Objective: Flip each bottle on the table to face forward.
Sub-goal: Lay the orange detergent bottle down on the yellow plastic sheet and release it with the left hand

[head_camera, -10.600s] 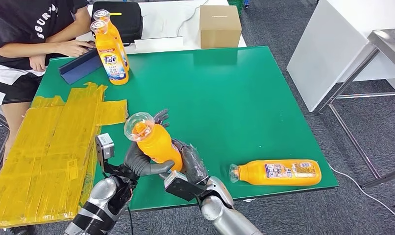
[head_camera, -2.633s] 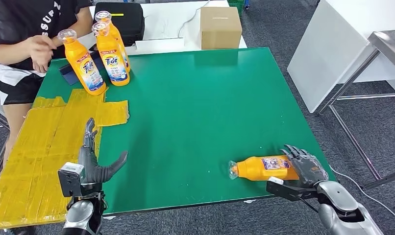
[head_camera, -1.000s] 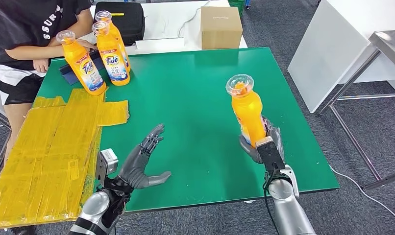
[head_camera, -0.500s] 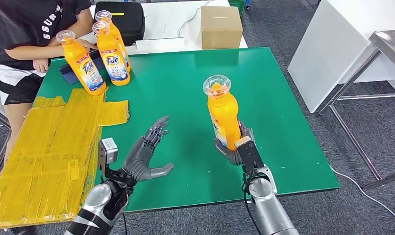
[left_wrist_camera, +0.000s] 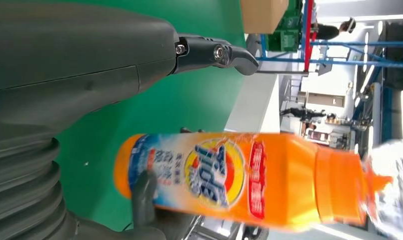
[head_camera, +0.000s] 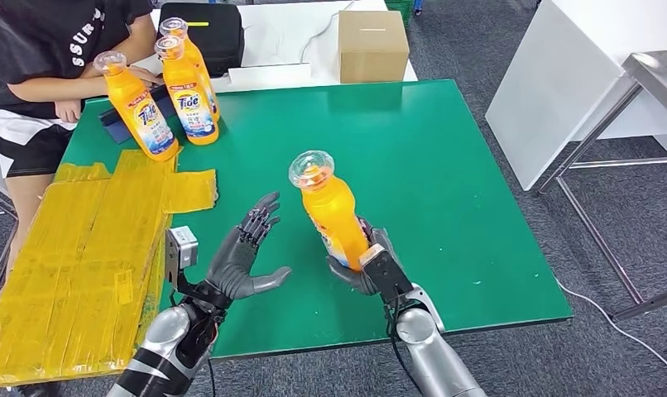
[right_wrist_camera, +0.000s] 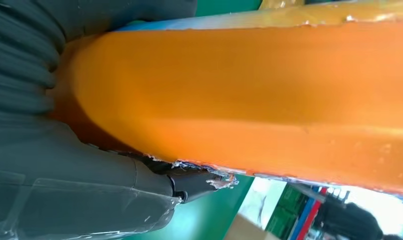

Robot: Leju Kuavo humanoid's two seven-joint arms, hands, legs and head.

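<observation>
The right hand (head_camera: 359,269) grips the orange bottle (head_camera: 330,211) low on its body and holds it off the green table (head_camera: 446,165), roughly upright with the clear-capped top tipped toward 11 o'clock. The left hand (head_camera: 239,260) waits just beside it, toward 9 o'clock from the bottle, holding nothing, palm turned to the bottle, fingers spread and thumb out.

To my eye this is the hand-over part of turning 1 bottle. The left wrist view shows the printed label (left_wrist_camera: 214,172) facing the left hand, so the label side points sideways across the table, not toward the robot. The next move calls for bringing bottle and left palm together, closing the left fingers around the body above the right hand's grip, and letting go on the right only once the left has it firmly. The bottle looks smooth and top-heavy held so low, so it could slip or swing.

At about 11 o'clock on the table, 3 more bottles (head_camera: 177,91) stand upright near a person's arm (head_camera: 74,83), 2 with labels plainly showing; the rear one is partly covered.

The right hand's fingers are mostly hidden behind the bottle, and the bottle's base is hidden in the grip. The right wrist view gives just orange plastic (right_wrist_camera: 269,95) pressed against the hand, too close to read anything.
</observation>
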